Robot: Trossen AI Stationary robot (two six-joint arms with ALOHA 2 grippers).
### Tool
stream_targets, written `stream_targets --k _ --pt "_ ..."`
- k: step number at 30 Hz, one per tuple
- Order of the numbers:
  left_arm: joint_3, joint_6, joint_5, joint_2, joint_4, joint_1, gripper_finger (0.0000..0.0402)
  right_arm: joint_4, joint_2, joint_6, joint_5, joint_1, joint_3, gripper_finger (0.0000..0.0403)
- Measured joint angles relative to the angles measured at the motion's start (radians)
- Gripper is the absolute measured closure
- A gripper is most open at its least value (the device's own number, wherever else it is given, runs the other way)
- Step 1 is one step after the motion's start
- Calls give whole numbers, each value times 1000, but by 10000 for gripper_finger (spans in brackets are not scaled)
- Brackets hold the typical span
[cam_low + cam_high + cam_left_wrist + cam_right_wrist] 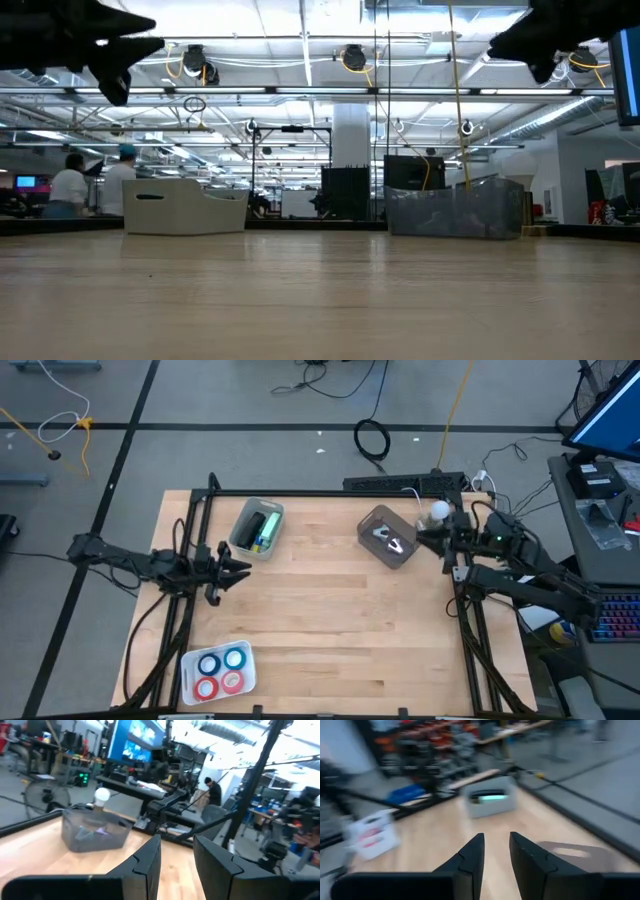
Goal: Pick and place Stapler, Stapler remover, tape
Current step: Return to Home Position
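A black stapler (265, 528) lies in a white bin (243, 530) at the table's far left. The stapler remover (391, 539) lies in a clear grey bin (372, 525) at the far right, which also shows in the left wrist view (95, 831). Two blue and two red tape rolls (221, 671) lie in a white tray (249, 678) by the near edge. My left gripper (236, 565) (177, 840) hangs open over the table's left edge. My right gripper (430, 540) (496, 836) hangs open at the right edge beside the grey bin. Neither has anything between its fingers.
A black frame (330, 495) runs along the table's far edge and down both sides. A white bulb-like object (439, 511) stands at the far right corner. The middle of the wooden tabletop (330, 620) lies bare. People and workbenches show in the room beyond.
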Motion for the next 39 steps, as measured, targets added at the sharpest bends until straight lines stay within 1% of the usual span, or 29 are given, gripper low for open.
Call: stream_targets --k 1,2,4,7,11,14,19,22,26,33,36,39 --pt "-1 -1 0 9 2 11 282 39 0 7 -42 0 -26 318" --pt "-1 -2 0 15 6 23 282 67 0 18 -61 0 -51 319" --pt "-1 1 2 16 6 52 282 92 0 40 -54 0 -91 318" --pt "-1 4 23 5 -2 95 282 83 -4 44 3 0 -124 316" --pt "-1 12 93 -31 -15 142 282 69 -29 28 95 0 -128 318" --pt "-1 15 132 -69 -57 168 282 42 -77 22 102 0 -128 319" --pt "-1 17 133 -132 -128 190 282 -86 -198 55 120 0 -128 319" --pt "0 15 132 -146 -171 194 282 -91 -261 69 126 0 -130 319" --pt "0 -14 125 -132 -215 194 282 -11 -307 75 126 0 -195 319" --pt "0 -16 76 -116 -247 194 282 295 -307 144 125 0 -448 318" --pt "0 5 70 -117 -283 194 282 338 -306 172 125 0 -512 319" --pt "0 31 69 -117 -296 194 282 374 -306 180 127 0 -541 319"
